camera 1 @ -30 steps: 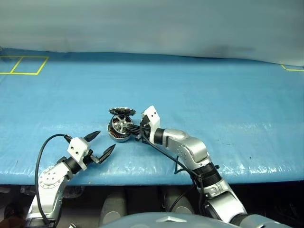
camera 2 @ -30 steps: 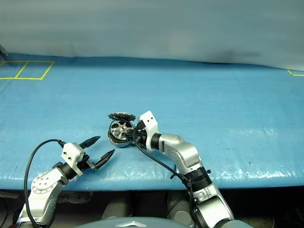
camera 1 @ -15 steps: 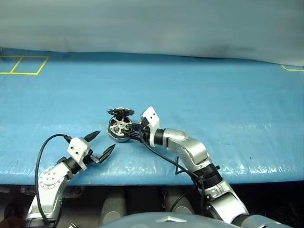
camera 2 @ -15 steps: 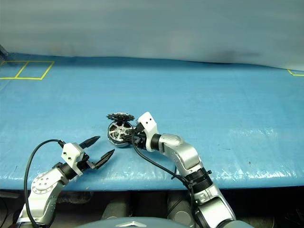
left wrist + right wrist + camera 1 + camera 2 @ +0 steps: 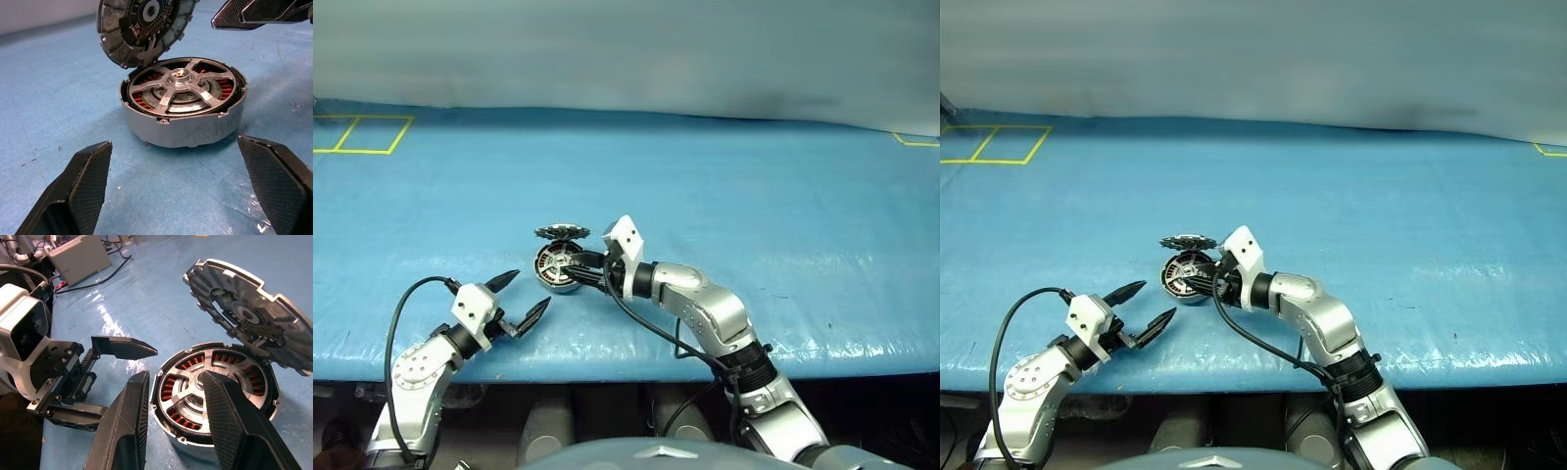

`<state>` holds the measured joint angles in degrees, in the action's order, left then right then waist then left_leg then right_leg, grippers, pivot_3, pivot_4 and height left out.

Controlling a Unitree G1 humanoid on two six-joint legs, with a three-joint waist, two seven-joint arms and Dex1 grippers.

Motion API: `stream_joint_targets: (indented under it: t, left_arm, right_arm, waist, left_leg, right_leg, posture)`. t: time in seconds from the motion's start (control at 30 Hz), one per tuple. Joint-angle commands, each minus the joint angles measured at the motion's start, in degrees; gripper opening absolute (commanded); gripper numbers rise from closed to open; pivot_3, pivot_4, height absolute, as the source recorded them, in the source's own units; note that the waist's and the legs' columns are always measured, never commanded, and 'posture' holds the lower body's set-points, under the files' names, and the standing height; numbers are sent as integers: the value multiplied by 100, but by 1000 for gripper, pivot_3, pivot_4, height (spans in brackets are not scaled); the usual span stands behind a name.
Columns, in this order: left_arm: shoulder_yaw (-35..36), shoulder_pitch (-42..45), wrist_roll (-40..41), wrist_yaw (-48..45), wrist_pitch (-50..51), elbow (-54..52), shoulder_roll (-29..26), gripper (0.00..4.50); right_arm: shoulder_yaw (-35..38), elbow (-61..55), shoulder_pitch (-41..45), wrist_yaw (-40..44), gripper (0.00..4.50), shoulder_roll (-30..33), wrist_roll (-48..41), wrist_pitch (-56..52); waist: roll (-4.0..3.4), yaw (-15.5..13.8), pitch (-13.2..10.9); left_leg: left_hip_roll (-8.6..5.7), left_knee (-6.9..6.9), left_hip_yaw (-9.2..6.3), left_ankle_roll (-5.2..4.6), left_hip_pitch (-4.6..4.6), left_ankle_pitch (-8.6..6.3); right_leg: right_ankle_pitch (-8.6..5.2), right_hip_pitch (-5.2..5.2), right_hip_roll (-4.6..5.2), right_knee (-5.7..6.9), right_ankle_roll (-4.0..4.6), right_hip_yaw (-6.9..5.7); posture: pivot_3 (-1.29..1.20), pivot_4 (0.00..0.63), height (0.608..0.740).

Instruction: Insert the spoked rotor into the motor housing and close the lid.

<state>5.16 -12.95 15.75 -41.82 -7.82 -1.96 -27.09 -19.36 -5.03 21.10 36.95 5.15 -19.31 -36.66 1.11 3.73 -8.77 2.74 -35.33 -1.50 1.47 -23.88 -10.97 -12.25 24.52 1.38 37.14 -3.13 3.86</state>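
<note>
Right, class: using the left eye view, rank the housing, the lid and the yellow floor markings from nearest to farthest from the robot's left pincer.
1. Housing: just beyond the left pincer, to its right, rotor seated inside.
2. Lid: raised open behind the housing.
3. Yellow markings: far back, at the table's far-left corner.

Left gripper [image 5: 522,294]: fingers spread wide, empty, pointing toward 2 o'clock. Right gripper [image 5: 576,269]: fingers parted, empty, forearm reaching in from 4 o'clock, pointing toward 9 o'clock.

Spoked rotor [image 5: 183,90] seated in housing [image 5: 181,127], lid [image 5: 142,27] up
</note>
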Motion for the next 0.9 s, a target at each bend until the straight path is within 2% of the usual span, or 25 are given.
stream_joint_targets:
  t: [0.03, 0.17, 0.37, 0.9]
  left_arm:
    - [57, 16, 18, -27, -75, -84, -20, 4500]
    - [58, 12, 21, -35, -76, -76, -18, 4500]
    - [50, 73, 6, -45, -94, -23, -2, 4500]
    - [80, -65, -18, 82, -172, -100, 31, 4500]
  right_arm:
    - [170, -69, -30, -162, 1815, 119, 131, 159]
    - [353, -65, -125, -161, 1815, 166, 3, 164]
    - [215, 174, 14, -136, 19, 51, 119, 282]
    - [-114, 1829, 649, -220, 19, -502, 752, 750]
  waist:
    - [0, -1, 0]
    - [0, -15, 0]
    - [0, 5, 0]
    - [0, 15, 0]
  left_leg:
    - [0, 0, 0, 0, 0, 0]
    - [0, 1, 0, 0, -1, 0]
    - [1, 3, 1, 0, 1, 0]
    - [1, 3, 1, 0, 2, 0]
  right_leg:
    - [0, 0, 0, 0, 0, 0]
    - [0, 0, 1, -2, 0, 0]
    - [0, 1, -2, -1, 0, 0]
    - [0, -1, -2, 0, 0, 0]
  posture:
    - [0, 150, 740]
    - [0, 150, 740]
    - [0, 150, 740]
    - [0, 150, 740]
